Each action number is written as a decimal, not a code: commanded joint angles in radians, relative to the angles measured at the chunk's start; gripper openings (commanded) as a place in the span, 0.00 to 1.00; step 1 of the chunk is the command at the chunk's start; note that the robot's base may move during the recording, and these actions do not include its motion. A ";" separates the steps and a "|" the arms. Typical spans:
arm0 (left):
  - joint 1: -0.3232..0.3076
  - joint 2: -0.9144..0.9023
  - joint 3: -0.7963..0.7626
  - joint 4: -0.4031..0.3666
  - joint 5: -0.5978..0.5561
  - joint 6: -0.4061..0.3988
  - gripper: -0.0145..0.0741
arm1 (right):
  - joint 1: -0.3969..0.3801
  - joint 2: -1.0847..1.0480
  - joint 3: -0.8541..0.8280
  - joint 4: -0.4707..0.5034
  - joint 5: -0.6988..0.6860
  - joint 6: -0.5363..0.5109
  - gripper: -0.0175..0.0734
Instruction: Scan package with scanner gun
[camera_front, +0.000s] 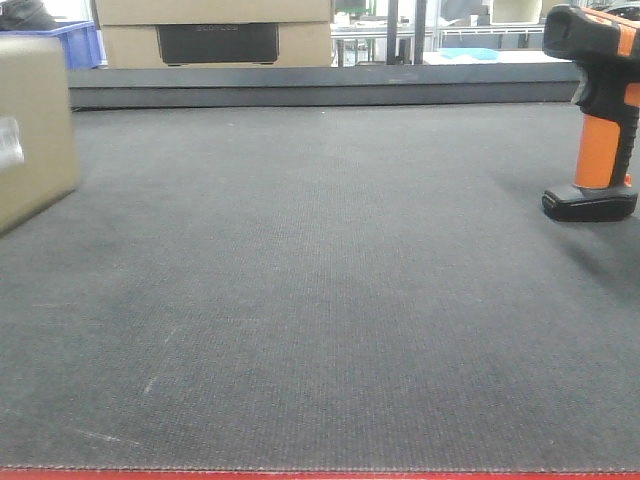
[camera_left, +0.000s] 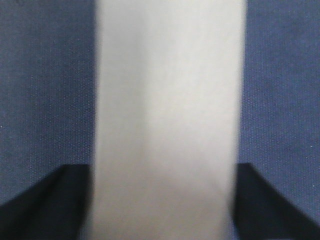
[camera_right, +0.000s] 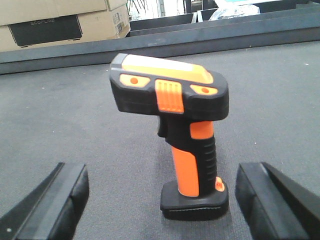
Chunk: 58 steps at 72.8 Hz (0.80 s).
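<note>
Smooth tan cardboard package (camera_left: 167, 120) between left fingers (camera_left: 45, 200), contact unclear, ribbed orange-black scanner gun (camera_right: 175, 125) upright, right fingers (camera_right: 55, 200) wide

I see a dark grey woven mat (camera_front: 320, 300) underfoot, red-edged nearest me. Beyond my right pincer's reach runs a dark rail (camera_front: 320, 88), a tan carton (camera_front: 215, 32) (black panel) and blue bin (camera_front: 78, 42) behind.
</note>
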 joint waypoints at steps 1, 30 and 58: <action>-0.005 -0.003 -0.008 -0.019 0.003 -0.022 0.80 | 0.000 -0.007 0.004 -0.008 -0.016 0.000 0.74; -0.005 -0.151 -0.008 0.062 -0.001 -0.109 0.75 | 0.000 -0.070 0.004 -0.008 0.028 0.000 0.74; -0.005 -0.428 0.001 -0.011 0.000 -0.181 0.37 | 0.000 -0.087 0.004 -0.008 0.071 0.000 0.74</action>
